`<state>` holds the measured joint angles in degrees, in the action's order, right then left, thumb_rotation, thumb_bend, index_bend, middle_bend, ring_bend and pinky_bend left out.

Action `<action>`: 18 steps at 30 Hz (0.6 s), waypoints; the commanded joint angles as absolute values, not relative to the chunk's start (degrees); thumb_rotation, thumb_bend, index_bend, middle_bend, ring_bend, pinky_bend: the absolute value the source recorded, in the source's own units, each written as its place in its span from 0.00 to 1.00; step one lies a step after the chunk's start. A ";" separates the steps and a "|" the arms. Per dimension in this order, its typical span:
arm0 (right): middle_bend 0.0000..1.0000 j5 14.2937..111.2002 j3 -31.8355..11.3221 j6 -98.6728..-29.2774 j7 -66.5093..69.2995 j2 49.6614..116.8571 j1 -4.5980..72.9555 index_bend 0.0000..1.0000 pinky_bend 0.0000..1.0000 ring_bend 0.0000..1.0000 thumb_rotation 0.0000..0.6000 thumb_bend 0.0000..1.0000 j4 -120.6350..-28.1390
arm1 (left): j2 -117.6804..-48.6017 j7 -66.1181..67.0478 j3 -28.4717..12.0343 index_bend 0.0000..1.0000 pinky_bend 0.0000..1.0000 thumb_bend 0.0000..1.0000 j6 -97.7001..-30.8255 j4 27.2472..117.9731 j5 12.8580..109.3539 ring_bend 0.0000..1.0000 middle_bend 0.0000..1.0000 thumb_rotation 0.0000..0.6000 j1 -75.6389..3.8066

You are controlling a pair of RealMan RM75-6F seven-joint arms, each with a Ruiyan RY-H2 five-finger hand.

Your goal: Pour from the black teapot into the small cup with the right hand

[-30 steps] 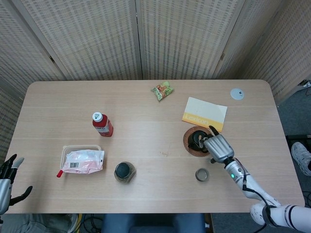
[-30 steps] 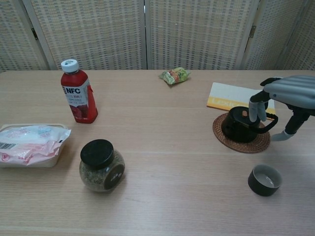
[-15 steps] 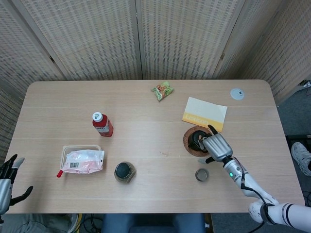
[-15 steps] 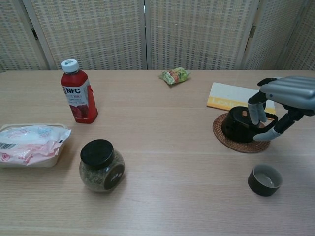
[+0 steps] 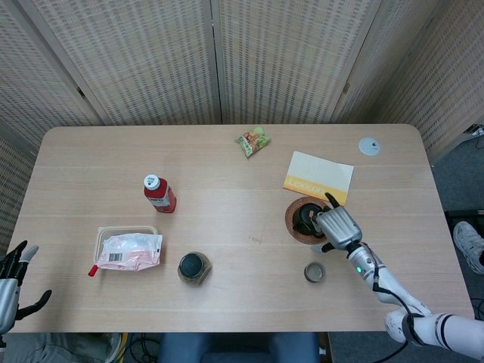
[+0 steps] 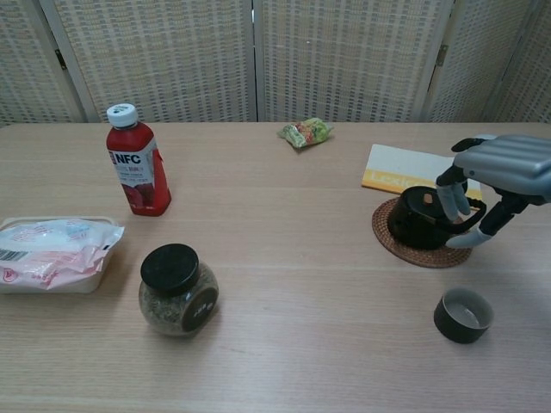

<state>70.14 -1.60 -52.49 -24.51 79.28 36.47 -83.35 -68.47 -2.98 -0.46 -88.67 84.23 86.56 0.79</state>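
Observation:
The black teapot (image 6: 417,217) stands upright on a round woven coaster (image 6: 405,249) at the right of the table. My right hand (image 6: 504,159) hovers over the teapot's handle. Its fingers (image 6: 454,200) hang down across the handle and the thumb points in from below, with a gap left between them. In the head view the right hand (image 5: 338,228) covers the near right side of the teapot (image 5: 305,218). The small dark cup (image 6: 463,315) stands empty on the table in front of the coaster, clear of the hand. My left hand (image 5: 15,276) hangs off the near left corner with fingers spread, holding nothing.
A yellow and white booklet (image 5: 318,177) lies just behind the coaster. A red NFC bottle (image 6: 137,160), a lidded jar (image 6: 177,289) and a tray with a packet (image 6: 52,254) occupy the left half. A snack bag (image 5: 252,141) and white disc (image 5: 369,146) lie far back.
The right hand has settled closer over the teapot's handle and its thumb has swung in under it. The teapot, cup and left hand have not moved.

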 commanded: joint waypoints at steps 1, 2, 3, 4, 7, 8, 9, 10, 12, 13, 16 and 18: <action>0.53 69.90 -1.53 -52.55 -24.82 79.51 36.33 0.52 0.00 0.36 0.60 0.00 -83.20 | -68.46 -2.97 -0.49 0.09 0.12 0.24 -88.66 84.17 86.54 0.07 0.00 1.00 0.78; 0.53 69.91 -1.49 -52.63 -25.06 79.62 36.28 0.52 0.00 0.36 0.61 0.00 -83.05 | -68.45 -2.98 -0.51 0.09 0.12 0.24 -88.65 84.16 86.54 0.07 0.00 1.00 0.76; 0.53 69.91 -1.46 -52.66 -25.21 79.70 36.25 0.52 0.00 0.36 0.61 0.00 -82.96 | -68.45 -2.98 -0.53 0.09 0.12 0.24 -88.65 84.16 86.56 0.07 0.00 1.00 0.74; 0.53 69.90 -1.48 -52.71 -25.25 79.80 36.22 0.52 0.00 0.36 0.61 0.00 -82.87 | -68.45 -2.99 -0.53 0.09 0.12 0.24 -88.64 84.15 86.60 0.07 0.00 1.00 0.71; 0.53 69.82 -1.56 -52.74 -25.19 80.04 36.13 0.52 0.00 0.37 0.61 0.00 -82.68 | -68.51 -2.96 -0.49 0.09 0.12 0.24 -88.57 84.16 86.66 0.07 0.00 1.00 0.68; 0.53 69.87 -1.54 -52.76 -25.25 80.11 36.10 0.52 0.00 0.37 0.61 0.00 -82.61 | -68.52 -2.94 -0.46 0.09 0.12 0.24 -88.53 84.16 86.64 0.07 0.00 1.00 0.69; 0.53 69.87 -1.53 -52.73 -25.29 80.14 36.09 0.52 0.00 0.37 0.61 0.00 -82.58 | -68.52 -2.91 -0.46 0.09 0.12 0.24 -88.50 84.16 86.60 0.07 0.00 1.00 0.70; 0.53 69.85 -1.53 -52.71 -25.28 80.17 36.06 0.52 0.00 0.37 0.61 0.00 -82.59 | -68.52 -2.90 -0.47 0.09 0.12 0.24 -88.51 84.15 86.54 0.07 0.00 1.00 0.73; 0.53 69.76 -1.50 -52.61 -25.37 80.22 36.02 0.52 0.00 0.38 0.60 0.00 -82.57 | -68.52 -2.92 -0.51 0.09 0.11 0.24 -88.54 84.15 86.44 0.07 0.00 1.00 0.77; 0.53 69.72 -1.48 -52.58 -25.47 80.23 36.01 0.52 0.00 0.39 0.61 0.00 -82.57 | -68.51 -2.92 -0.52 0.09 0.11 0.24 -88.54 84.14 86.41 0.07 0.00 1.00 0.78; 0.53 69.59 -1.48 -52.49 -25.63 80.31 35.97 0.52 0.00 0.40 0.61 0.00 -82.64 | -68.51 -2.90 -0.54 0.09 0.11 0.24 -88.48 84.14 86.36 0.07 0.00 1.00 0.77; 0.53 69.54 -1.45 -52.45 -25.77 80.37 35.94 0.52 0.00 0.40 0.61 0.00 -82.72 | -68.54 -2.90 -0.54 0.09 0.11 0.24 -88.39 84.12 86.35 0.07 0.00 1.00 0.73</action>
<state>69.54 -1.45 -52.45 -25.78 80.37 35.94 -82.72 -68.54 -2.90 -0.54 -88.39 84.12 86.35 0.73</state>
